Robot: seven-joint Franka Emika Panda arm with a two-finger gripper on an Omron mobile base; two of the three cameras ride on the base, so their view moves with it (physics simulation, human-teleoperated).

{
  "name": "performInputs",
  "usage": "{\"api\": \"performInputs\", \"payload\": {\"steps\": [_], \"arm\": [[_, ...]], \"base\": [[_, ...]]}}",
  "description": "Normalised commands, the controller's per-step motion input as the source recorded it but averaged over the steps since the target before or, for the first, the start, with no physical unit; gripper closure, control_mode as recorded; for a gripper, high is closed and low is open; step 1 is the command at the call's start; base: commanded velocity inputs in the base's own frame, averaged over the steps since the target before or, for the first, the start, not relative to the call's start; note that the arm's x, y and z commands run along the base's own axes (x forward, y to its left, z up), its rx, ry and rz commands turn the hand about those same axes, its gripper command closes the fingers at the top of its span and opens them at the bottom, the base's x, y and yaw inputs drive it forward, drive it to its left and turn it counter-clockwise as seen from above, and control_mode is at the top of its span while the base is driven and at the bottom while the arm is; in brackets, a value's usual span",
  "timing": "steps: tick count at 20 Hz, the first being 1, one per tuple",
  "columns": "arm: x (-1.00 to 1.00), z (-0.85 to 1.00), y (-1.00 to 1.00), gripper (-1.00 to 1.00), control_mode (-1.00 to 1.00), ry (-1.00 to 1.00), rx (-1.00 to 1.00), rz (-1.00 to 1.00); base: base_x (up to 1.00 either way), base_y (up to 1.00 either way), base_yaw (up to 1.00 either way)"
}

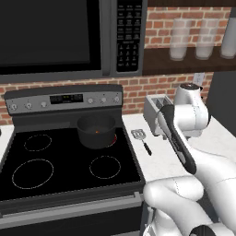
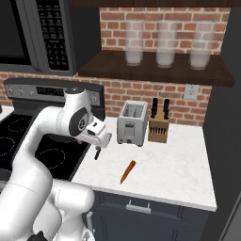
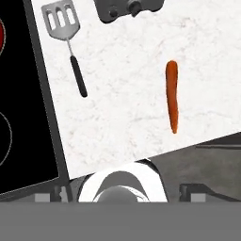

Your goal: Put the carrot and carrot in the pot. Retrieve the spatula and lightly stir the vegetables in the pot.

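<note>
Stove (image 1: pixel 27 184) lies left of the claw (image 2: pixel 102 141), bearing the pot (image 1: pixel 96 131) with an orange piece inside. Claw hangs released above the counter (image 2: pixel 174 164). Spatula (image 3: pixel 66 42) lies below-left; carrot (image 3: pixel 172 95) below-right.

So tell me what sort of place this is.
A home-style kitchen, rendered rather than real: a black glass-top stove under a microwave, with a toaster and knife block on the white counter.
</note>
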Motion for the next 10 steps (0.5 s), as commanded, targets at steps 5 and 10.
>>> {"api": "performInputs", "payload": {"steps": [5,10], "arm": [[0.02,-0.09,-0.72,-1.0,-1.0,0.31,-0.02,0.0],[0.0,-0.33,-0.53,-1.0,-1.0,0.07,0.0,0.0]], "base": [[0.0,0.0,0.0],[0.0,0.0,0.0]]}}
